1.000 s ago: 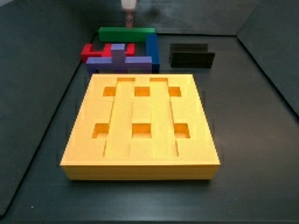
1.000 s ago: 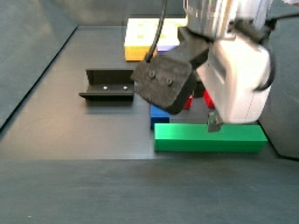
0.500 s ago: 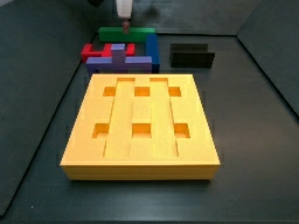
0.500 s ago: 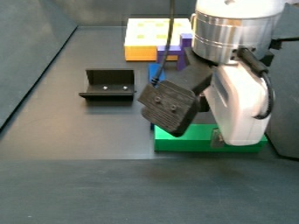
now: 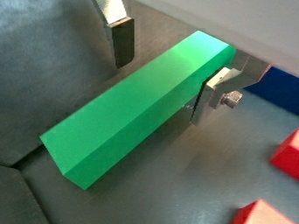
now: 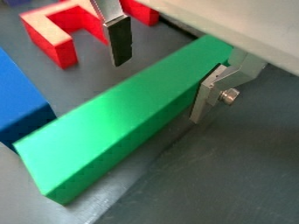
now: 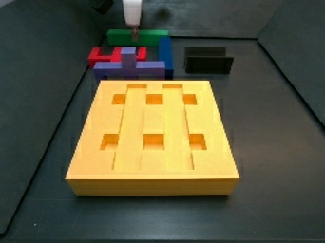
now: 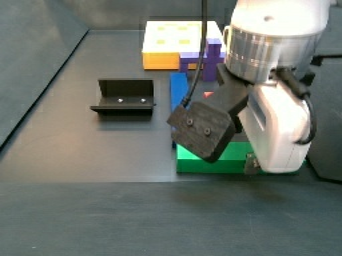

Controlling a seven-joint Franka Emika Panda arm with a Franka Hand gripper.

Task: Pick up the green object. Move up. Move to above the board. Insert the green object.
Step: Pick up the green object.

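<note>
We see the end effector open, its silver fingers straddling the long matte green rectangular bar on the dark surface, not clamped.

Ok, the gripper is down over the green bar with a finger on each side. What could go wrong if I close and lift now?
The gripper straddles the green object near mid-length, but the long bar may still tilt or swing once lifted. One finger seems to stand off the bar's side, so closing could push it sideways first. The red block and blue block lie close by; a shifted bar could knock them.
</note>
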